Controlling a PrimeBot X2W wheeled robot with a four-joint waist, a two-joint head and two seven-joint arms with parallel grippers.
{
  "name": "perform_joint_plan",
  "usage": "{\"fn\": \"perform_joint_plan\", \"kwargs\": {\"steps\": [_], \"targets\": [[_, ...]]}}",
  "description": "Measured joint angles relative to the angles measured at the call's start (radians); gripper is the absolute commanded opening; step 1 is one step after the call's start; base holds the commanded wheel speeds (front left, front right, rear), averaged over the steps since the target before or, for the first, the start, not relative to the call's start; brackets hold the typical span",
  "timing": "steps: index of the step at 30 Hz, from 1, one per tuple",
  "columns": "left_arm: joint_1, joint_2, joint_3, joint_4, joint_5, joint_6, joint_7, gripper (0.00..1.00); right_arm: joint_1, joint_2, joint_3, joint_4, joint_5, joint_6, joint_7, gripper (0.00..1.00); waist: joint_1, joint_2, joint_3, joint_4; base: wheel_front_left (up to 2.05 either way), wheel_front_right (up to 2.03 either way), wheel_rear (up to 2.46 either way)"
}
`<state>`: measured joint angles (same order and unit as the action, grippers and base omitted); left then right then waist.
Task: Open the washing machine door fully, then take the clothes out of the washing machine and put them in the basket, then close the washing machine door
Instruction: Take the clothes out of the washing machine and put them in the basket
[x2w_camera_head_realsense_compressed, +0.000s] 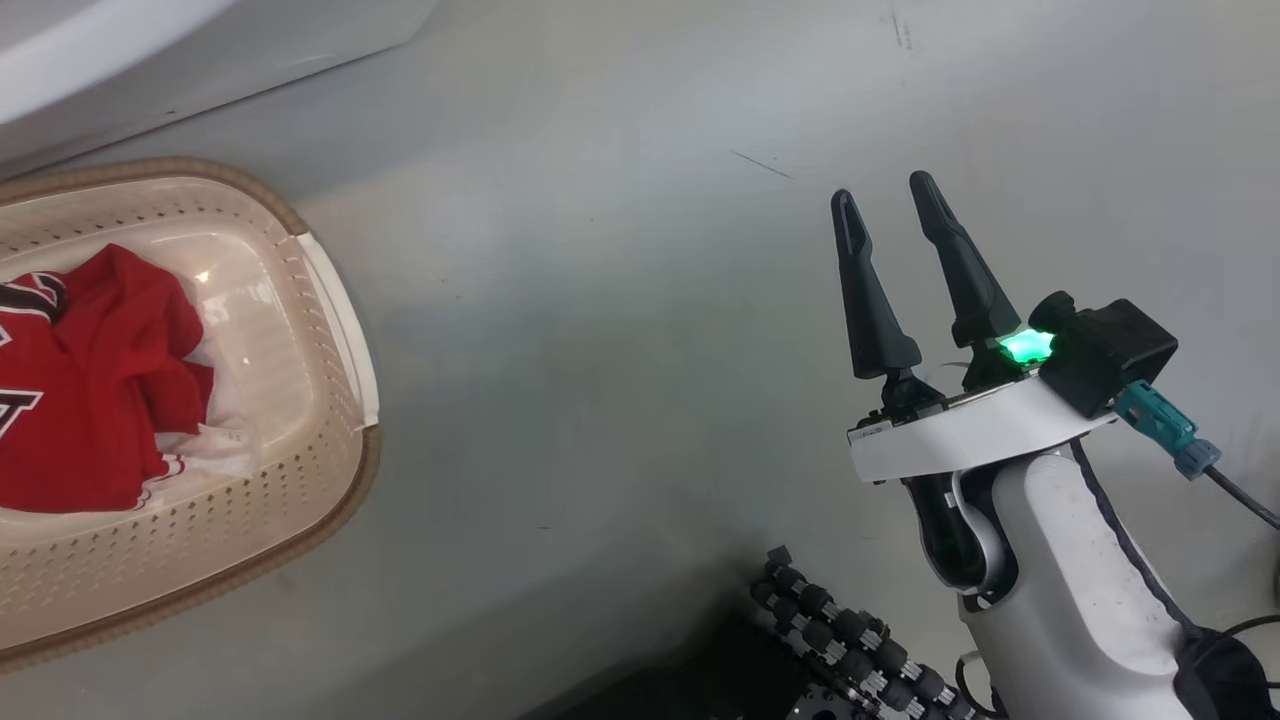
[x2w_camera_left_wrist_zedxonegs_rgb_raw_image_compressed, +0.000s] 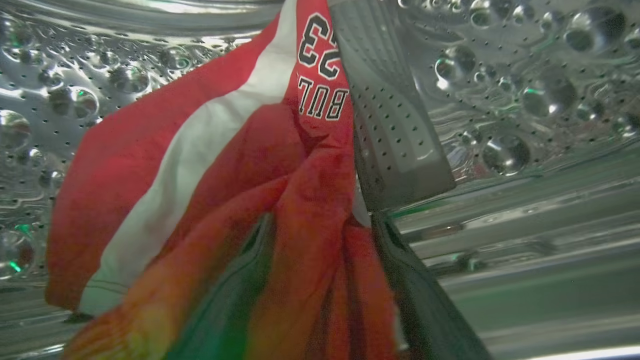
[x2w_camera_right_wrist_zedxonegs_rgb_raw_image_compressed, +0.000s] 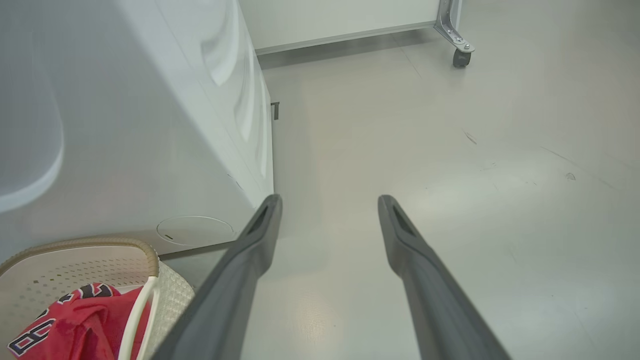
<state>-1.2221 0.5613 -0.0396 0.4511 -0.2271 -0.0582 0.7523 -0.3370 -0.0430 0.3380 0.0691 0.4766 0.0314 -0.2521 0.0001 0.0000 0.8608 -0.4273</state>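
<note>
Left gripper (x2w_camera_left_wrist_zedxonegs_rgb_raw_image_compressed: 320, 220) reaches into the steel drum (x2w_camera_left_wrist_zedxonegs_rgb_raw_image_compressed: 500, 75) of the washing machine (x2w_camera_right_wrist_zedxonegs_rgb_raw_image_compressed: 150, 125), jaws spread wide, with a fold of the clothes (x2w_camera_left_wrist_zedxonegs_rgb_raw_image_compressed: 200, 150) lying between its blurred dark fingers (x2w_camera_left_wrist_zedxonegs_rgb_raw_image_compressed: 425, 300). The red cloth rests against a grey perforated lifter rib (x2w_camera_left_wrist_zedxonegs_rgb_raw_image_compressed: 395, 125). Its white stripe runs from the wrist view's lower left up to the top centre, and the number 23 reads upside down there. A red jersey (x2w_camera_head_realsense_compressed: 90, 390) lies in the basket (x2w_camera_head_realsense_compressed: 340, 330), which stands on the pale grey floor (x2w_camera_head_realsense_compressed: 600, 300) just beside the washer's white front, its rounded end towards the right gripper (x2w_camera_head_realsense_compressed: 882, 192). That gripper hangs wide and empty above the floor, well apart from the basket. Beyond it, a white panel (x2w_camera_right_wrist_zedxonegs_rgb_raw_image_compressed: 340, 20) stands on a caster (x2w_camera_right_wrist_zedxonegs_rgb_raw_image_compressed: 460, 57).
</note>
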Motion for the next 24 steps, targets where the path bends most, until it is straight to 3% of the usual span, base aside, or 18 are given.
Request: {"fn": "perform_joint_plan", "kwargs": {"steps": [6, 8, 9, 24], "targets": [[-0.036, 0.02, -0.008, 0.009, 0.02, 0.005, 0.045, 1.0, -0.004, 0.002, 0.004, 0.0, 0.015, -0.016, 0.0, 1.0, 0.0, 0.0, 0.023, -0.031, 0.0, 0.0, 0.0], [-0.047, 0.022, -0.009, 0.012, 0.023, 0.005, 0.058, 0.47, -0.005, 0.002, 0.007, 0.0, 0.016, -0.017, 0.0, 1.0, 0.0, 0.0, 0.028, -0.036, 0.0, 0.0, 0.0], [-0.053, 0.023, -0.01, 0.013, 0.023, 0.005, 0.061, 0.0, -0.006, 0.002, 0.009, -0.001, 0.016, -0.017, 0.0, 1.0, 0.0, 0.0, 0.029, -0.037, 0.0, 0.0, 0.0], [-0.083, 0.035, -0.053, -0.031, 0.059, 0.001, 0.029, 0.0, -0.045, 0.002, 0.014, -0.004, 0.016, -0.027, 0.0, 1.0, -0.0001, 0.0, 0.043, -0.023, 0.0, 0.0, 0.0]]}}
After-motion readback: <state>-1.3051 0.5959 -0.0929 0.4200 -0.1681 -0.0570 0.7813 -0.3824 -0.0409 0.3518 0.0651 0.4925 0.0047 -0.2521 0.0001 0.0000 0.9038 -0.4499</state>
